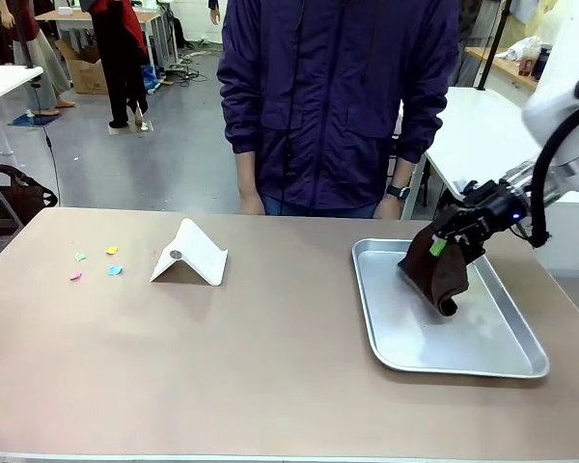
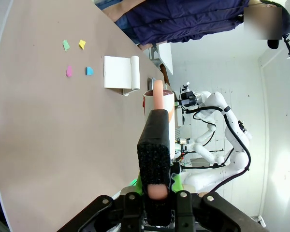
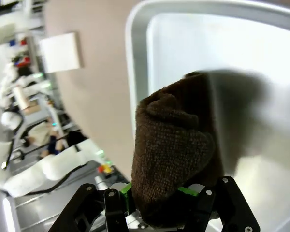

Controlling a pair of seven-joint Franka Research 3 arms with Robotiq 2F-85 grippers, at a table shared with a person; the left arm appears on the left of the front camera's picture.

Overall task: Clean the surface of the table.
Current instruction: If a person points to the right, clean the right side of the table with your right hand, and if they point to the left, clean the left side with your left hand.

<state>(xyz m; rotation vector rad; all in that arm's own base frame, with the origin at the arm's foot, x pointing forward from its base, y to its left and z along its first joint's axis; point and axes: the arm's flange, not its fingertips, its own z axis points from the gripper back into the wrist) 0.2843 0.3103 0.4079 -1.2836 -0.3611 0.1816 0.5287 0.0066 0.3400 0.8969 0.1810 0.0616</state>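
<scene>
Surface (image 1: 270, 367) runs 9 to 3, with scraps (image 1: 96, 262) at its 10 o'clock. Right claw (image 1: 444, 246), clamped on cloth (image 1: 436, 280) over tray (image 1: 463, 365), has them toward 9. Left claw (image 2: 156, 186), clamped on brush (image 2: 154, 145), looks nearer.

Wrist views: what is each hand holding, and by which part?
Right hand: a brown cloth, gripped at its bunched upper end, the rest hanging over the tray. Left hand: a black brush, clamped at its near end.
</scene>
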